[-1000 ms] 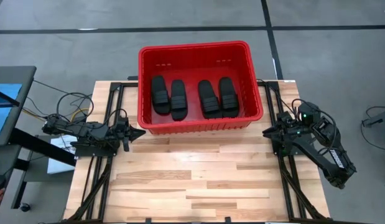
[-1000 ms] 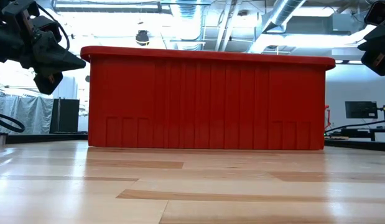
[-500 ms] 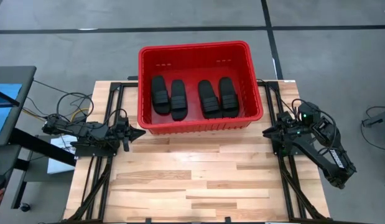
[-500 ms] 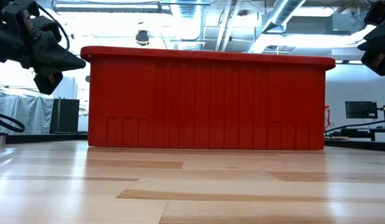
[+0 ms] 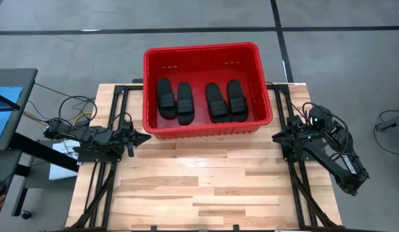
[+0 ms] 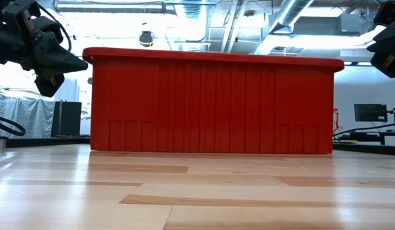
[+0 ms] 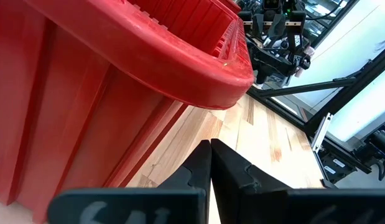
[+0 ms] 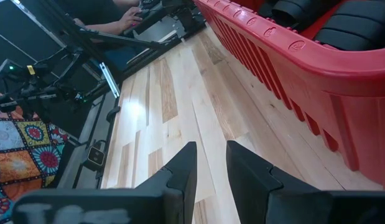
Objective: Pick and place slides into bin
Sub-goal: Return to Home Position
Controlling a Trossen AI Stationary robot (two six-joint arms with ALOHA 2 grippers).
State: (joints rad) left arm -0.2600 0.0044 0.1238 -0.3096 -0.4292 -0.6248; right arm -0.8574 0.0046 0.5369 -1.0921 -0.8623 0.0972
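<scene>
I see no change: left pincer point(image 5: 146, 136) closed, right pincer point(image 5: 274, 136) barely parted, both empty, bin point(image 5: 205, 131) between them holds all four slides point(image 5: 185, 103), so job looks finished.

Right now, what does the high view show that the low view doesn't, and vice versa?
High view only: four slides lying side by side inside the bin. Low view only: the bin's ribbed near wall, which hides the slides, and ceiling ducts behind. Both: the bin on the table, with the left gripper and right gripper outside it.
</scene>
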